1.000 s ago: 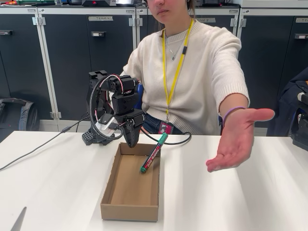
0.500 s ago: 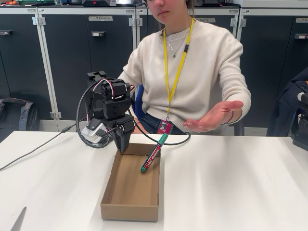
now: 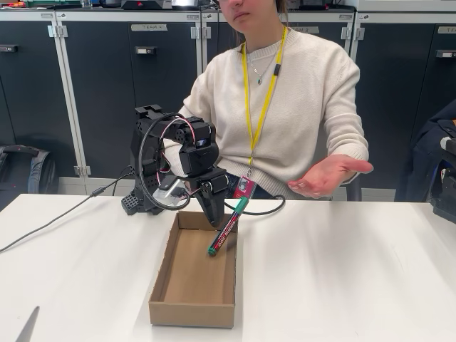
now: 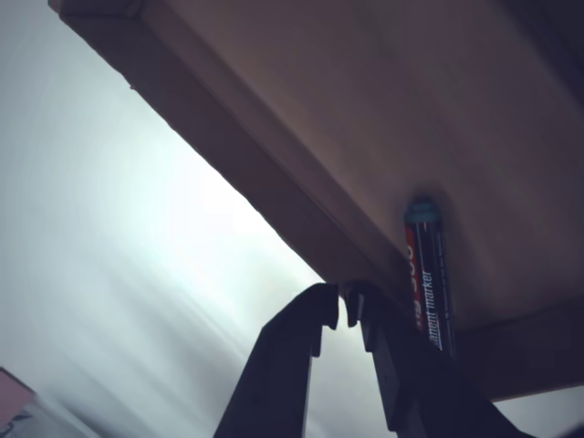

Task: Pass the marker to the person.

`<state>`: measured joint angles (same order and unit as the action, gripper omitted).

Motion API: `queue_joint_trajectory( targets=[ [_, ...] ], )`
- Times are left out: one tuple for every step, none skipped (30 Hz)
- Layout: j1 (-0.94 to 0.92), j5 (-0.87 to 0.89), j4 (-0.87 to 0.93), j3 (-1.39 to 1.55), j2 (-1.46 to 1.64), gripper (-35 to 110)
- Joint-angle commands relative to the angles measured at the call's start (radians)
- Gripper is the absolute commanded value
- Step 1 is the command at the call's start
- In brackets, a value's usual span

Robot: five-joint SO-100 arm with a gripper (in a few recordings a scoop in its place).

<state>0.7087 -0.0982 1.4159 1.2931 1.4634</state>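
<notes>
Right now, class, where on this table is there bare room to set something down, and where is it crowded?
Free: the white table right of the cardboard box, below the person's open hand, and the stretch left of the box. Crowded: the box's far end, where the gripper, the leaning marker and cables meet.

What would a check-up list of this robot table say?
Surface: white table, smooth and bare on the right of the fixed view.
Job's things: marker leans on the right wall of the open cardboard box, green end down inside; person sits behind the table, one hand held out palm up.
Clutter: nothing seen loose on the table besides the box.
Claw: the claw hangs over the box's far edge beside the marker, fingertips almost touching, holding nothing.
Cables: a black cable runs left across the table; another curves behind the box.
Surroundings: dark cabinets behind the person.
</notes>
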Motion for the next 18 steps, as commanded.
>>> queue_joint_trajectory(
  targets=[
    [0.017, -0.028, 0.0, -0.014, 0.011, -1],
    [0.014, -0.048, 0.003, -0.009, 0.008, -1],
    [0.014, -0.083, 0.006, -0.002, 0.005, -1],
    [0.012, -0.114, 0.011, 0.0, -0.003, 0],
    [0.011, -0.141, 0.023, -0.008, -0.02, 0],
    [0.008, -0.173, 0.038, -0.02, -0.034, 0],
    [0.003, -0.199, 0.052, -0.032, -0.051, 0],
    [-0.005, -0.224, 0.071, -0.051, -0.071, 0],
    [-0.015, -0.25, 0.087, -0.074, -0.094, 0],
    [-0.025, -0.275, 0.1, -0.092, -0.114, 0],
    [-0.032, -0.304, 0.11, -0.112, -0.135, 0],
    [-0.043, -0.324, 0.115, -0.126, -0.153, 0],
    [-0.051, -0.334, 0.112, -0.135, -0.166, 0],
    [-0.058, -0.344, 0.107, -0.14, -0.172, 0],
    [-0.063, -0.353, 0.106, -0.146, -0.175, 1],
    [-0.064, -0.362, 0.106, -0.155, -0.181, 1],
    [-0.066, -0.367, 0.11, -0.172, -0.189, 2],
    [-0.066, -0.371, 0.124, -0.195, -0.202, 3]
  ],
)
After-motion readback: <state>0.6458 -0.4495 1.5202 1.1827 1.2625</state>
